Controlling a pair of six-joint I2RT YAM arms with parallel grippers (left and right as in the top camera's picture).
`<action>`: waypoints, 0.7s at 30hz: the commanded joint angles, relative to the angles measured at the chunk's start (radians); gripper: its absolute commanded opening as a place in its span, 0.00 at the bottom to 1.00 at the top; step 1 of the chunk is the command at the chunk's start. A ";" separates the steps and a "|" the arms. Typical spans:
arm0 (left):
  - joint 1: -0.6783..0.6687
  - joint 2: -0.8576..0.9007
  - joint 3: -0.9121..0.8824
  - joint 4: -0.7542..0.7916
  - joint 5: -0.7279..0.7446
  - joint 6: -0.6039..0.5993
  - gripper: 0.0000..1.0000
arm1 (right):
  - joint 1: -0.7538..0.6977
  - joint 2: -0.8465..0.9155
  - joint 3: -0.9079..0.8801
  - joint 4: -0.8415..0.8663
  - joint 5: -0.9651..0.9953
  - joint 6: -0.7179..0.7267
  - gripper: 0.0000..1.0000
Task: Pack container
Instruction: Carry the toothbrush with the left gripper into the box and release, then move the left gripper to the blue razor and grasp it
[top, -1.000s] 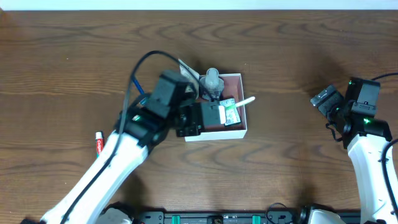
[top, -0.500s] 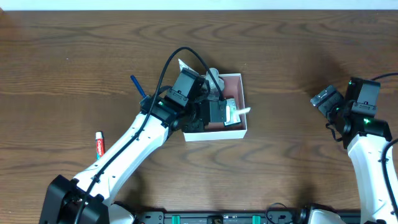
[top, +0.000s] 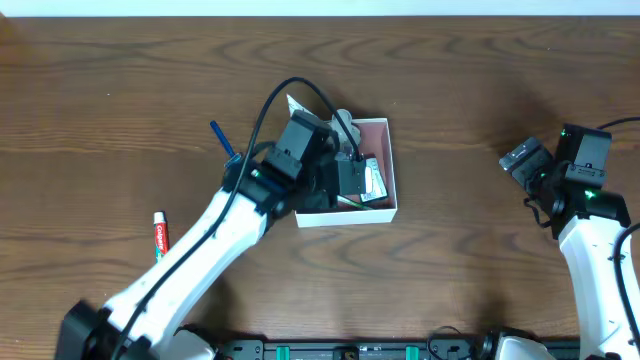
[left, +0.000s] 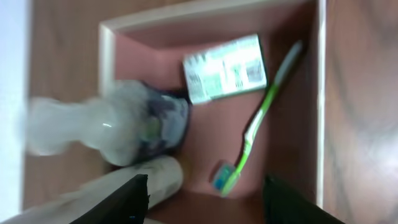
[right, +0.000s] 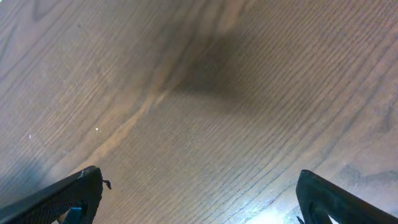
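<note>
Toothbrush (left: 255, 134) now inside container (top: 350, 217); left hand (left: 205, 196) spread, right hand (right: 200, 196) spread; packet (left: 225, 68) print unreadable.

The left arm (top: 225, 215) hides the container's (top: 360, 214) left half.

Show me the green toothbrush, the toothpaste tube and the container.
green toothbrush (left: 254, 127), left wrist view, on the middle of its handle.
toothpaste tube (top: 158, 236), overhead view, on the middle of the tube's body.
container (top: 350, 215), overhead view, on its white front wall.
</note>
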 joint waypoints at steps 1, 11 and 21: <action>-0.046 -0.138 0.000 -0.003 -0.002 -0.117 0.59 | -0.007 -0.003 0.012 -0.002 0.011 0.010 0.99; -0.044 -0.446 0.000 0.122 -0.225 -0.402 0.60 | -0.007 -0.003 0.012 -0.001 0.011 0.010 0.99; 0.342 -0.334 0.000 0.192 -0.458 -0.973 0.61 | -0.007 -0.003 0.012 -0.001 0.011 0.010 0.99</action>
